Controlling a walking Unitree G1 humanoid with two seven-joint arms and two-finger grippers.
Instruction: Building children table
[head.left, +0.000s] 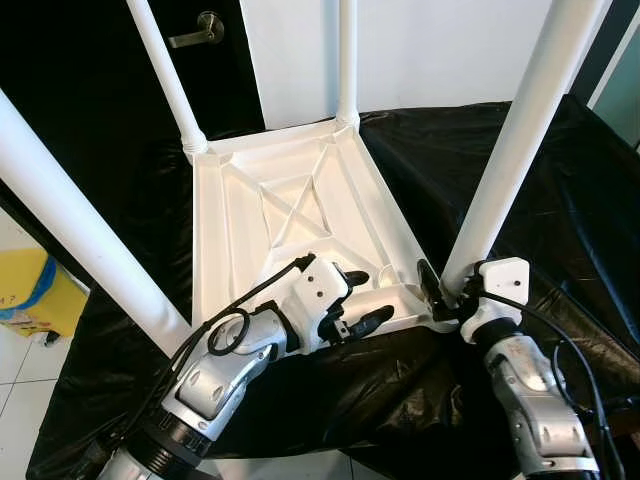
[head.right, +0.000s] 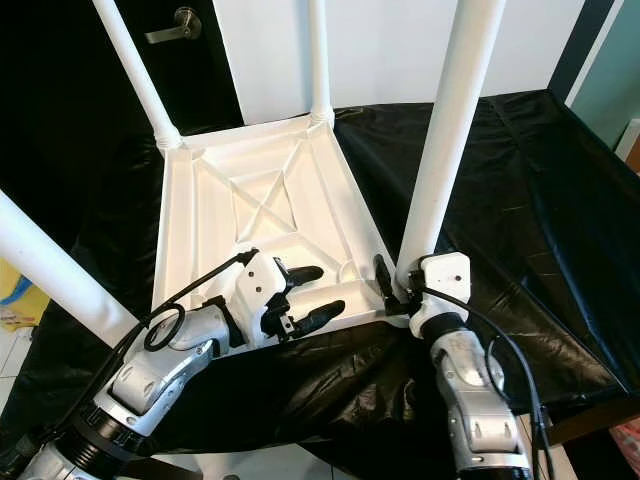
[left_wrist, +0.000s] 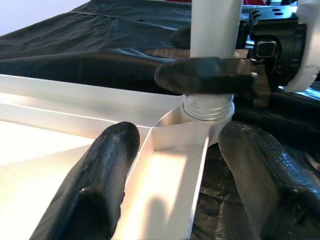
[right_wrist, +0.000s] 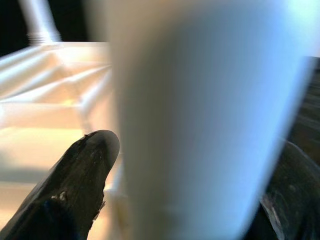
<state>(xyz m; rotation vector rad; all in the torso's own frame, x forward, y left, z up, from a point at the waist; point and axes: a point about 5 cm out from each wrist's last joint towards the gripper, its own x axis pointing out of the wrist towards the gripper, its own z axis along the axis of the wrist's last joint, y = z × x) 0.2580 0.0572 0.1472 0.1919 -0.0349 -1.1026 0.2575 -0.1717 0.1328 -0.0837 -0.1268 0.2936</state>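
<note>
We find the white tabletop (head.left: 290, 215) lying upside down on the black sheet (head.left: 560, 190), ribbed underside up. From left to right, four white legs stand at its corners: the near left leg (head.left: 75, 225), the far left leg (head.left: 165, 75), the far right leg (head.left: 347, 60) and the near right leg (head.left: 520, 140).

The left gripper (head.left: 362, 298) rests at the near edge, its fingers spread on either side of the rim, holding nothing. The right gripper (head.left: 438, 292) has its fingers closed around the base of the near right leg, just above the threaded collar (left_wrist: 207, 107).

We judge assembly nearly complete. That collar shows exposed thread, so final tightening appears outstanding, then turning the table upright.
</note>
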